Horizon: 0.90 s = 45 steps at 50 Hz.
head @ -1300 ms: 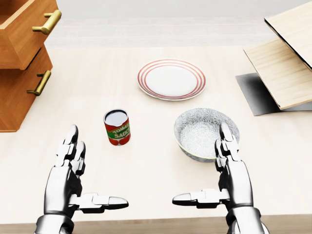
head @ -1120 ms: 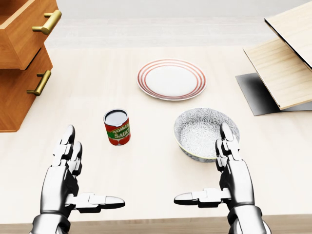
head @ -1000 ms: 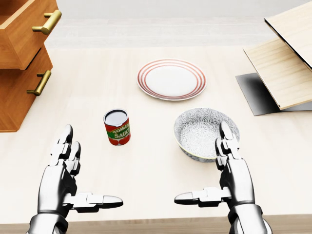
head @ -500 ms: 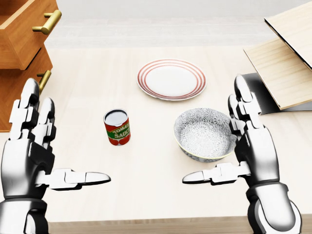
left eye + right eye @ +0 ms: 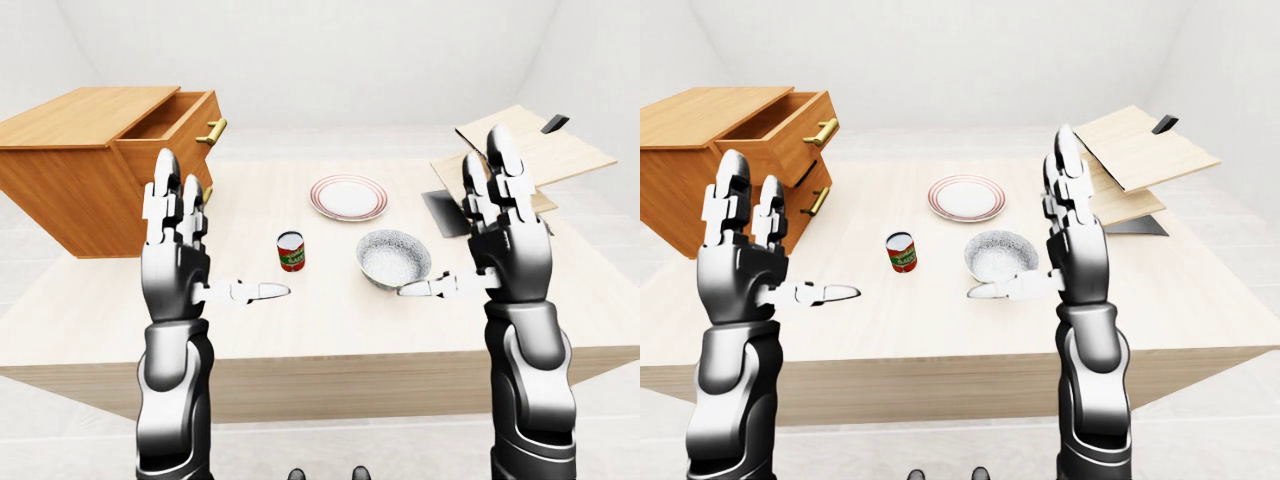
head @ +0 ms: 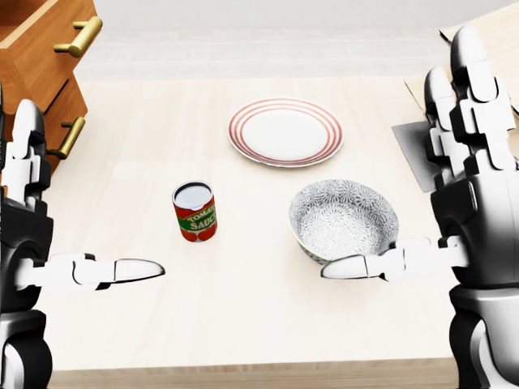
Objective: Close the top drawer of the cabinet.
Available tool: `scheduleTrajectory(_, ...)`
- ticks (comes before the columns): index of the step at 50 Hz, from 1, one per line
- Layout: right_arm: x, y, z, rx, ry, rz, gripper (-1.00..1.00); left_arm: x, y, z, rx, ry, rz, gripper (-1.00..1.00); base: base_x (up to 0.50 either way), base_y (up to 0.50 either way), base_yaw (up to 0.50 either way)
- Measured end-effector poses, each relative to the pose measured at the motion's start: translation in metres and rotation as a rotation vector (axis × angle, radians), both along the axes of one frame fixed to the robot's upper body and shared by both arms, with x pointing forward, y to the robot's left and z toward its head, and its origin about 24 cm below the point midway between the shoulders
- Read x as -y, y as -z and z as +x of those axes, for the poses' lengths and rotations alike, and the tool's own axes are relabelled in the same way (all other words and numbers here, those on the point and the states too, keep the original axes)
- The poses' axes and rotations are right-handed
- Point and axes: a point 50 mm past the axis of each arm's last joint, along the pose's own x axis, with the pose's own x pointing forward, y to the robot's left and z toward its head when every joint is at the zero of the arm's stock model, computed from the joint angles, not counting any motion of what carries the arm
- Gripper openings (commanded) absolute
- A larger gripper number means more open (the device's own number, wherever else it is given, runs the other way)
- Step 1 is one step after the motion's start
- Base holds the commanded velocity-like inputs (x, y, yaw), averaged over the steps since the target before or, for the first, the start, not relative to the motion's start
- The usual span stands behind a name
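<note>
Nearest the camera, both arms rise from below the near edge of the table. The left hand stands upright with its two long fingers straight up and its thumb stretched sideways toward the table's middle; it is spread wide and holds nothing. The right hand mirrors it (fingers up, thumb pointing inward), equally released and empty. Neither hand touches anything on the table.

Between the two hands, toward the middle of the table, a tomato sauce can stands upright, its red and green label facing the near edge. Just to its right in the head view sits a patterned grey bowl, empty, apart from the can. The right thumb hangs over the near side of the bowl in that view; contact cannot be judged.

Further in, past the can and bowl, a white plate with red rings lies flat, closer to the table's far edge.

At the far left corner stands the wooden cabinet. Its top drawer is pulled well out toward the table's middle, its hollow inside showing, a brass handle on its face. The lower drawer with its own brass handle sits flush.

At the far right corner, light wooden boards lie stacked and tilted on a dark stand.
</note>
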Motion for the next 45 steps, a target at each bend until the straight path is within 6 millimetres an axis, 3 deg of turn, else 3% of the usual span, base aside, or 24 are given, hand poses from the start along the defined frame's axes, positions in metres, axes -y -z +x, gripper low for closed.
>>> scheduleTrajectory(19,0.003,-0.029,-0.011,0.144,0.008,-0.007,1.0,0.002,-0.027,-0.01,0.134,-0.006,0.006,1.0,0.0,0.0,0.0)
scheduleTrajectory(31,0.005,-0.034,-0.013,0.171,0.016,-0.002,1.0,0.007,-0.049,-0.022,0.256,0.004,0.002,1.0,0.0,0.0,0.0)
scheduleTrajectory(45,0.006,-0.037,-0.014,0.184,0.015,0.002,1.0,0.01,-0.06,-0.028,0.319,0.013,0.008,1.0,0.0,0.0,0.0)
